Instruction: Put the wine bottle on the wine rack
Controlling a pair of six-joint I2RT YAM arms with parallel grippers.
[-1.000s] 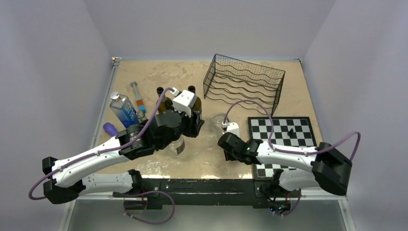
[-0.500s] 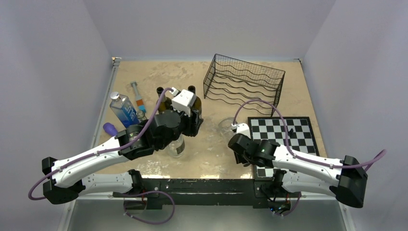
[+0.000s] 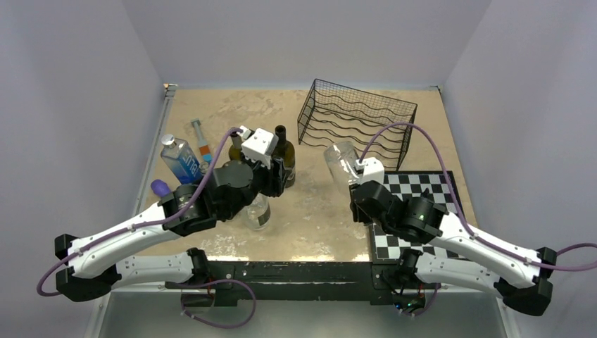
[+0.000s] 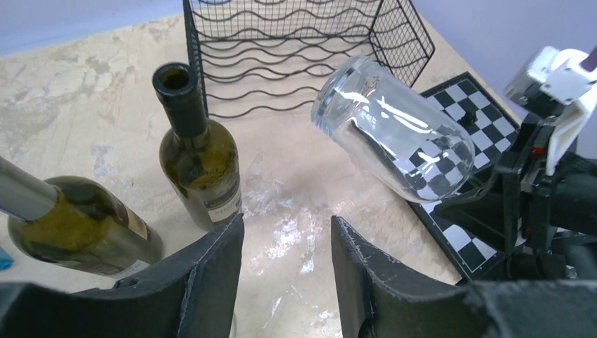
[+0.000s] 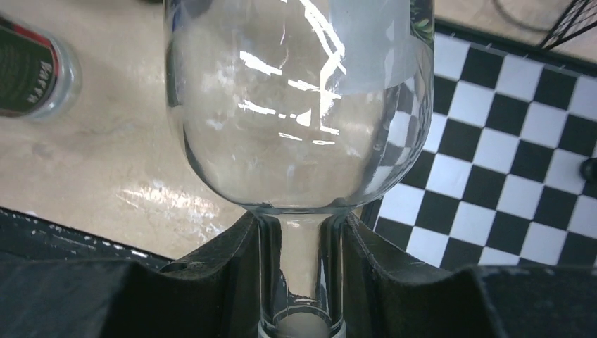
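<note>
A clear glass wine bottle hangs tilted above the table, its base pointing up and toward the wine rack. My right gripper is shut on its neck; in the right wrist view the neck sits between the fingers and the body fills the frame. The black wire rack stands at the back with no bottle in it. My left gripper is open with only bare table between its fingers. It hovers beside a dark green bottle, left of the clear bottle.
An upright green bottle and a second one stand behind the left wrist. A blue water bottle, a tube, a purple thing and a small clear bottle lie left. A chessboard is under the right arm.
My right arm has raised the clear bottle off the table and carried it toward the rack. My left gripper has drifted slightly left and back.
</note>
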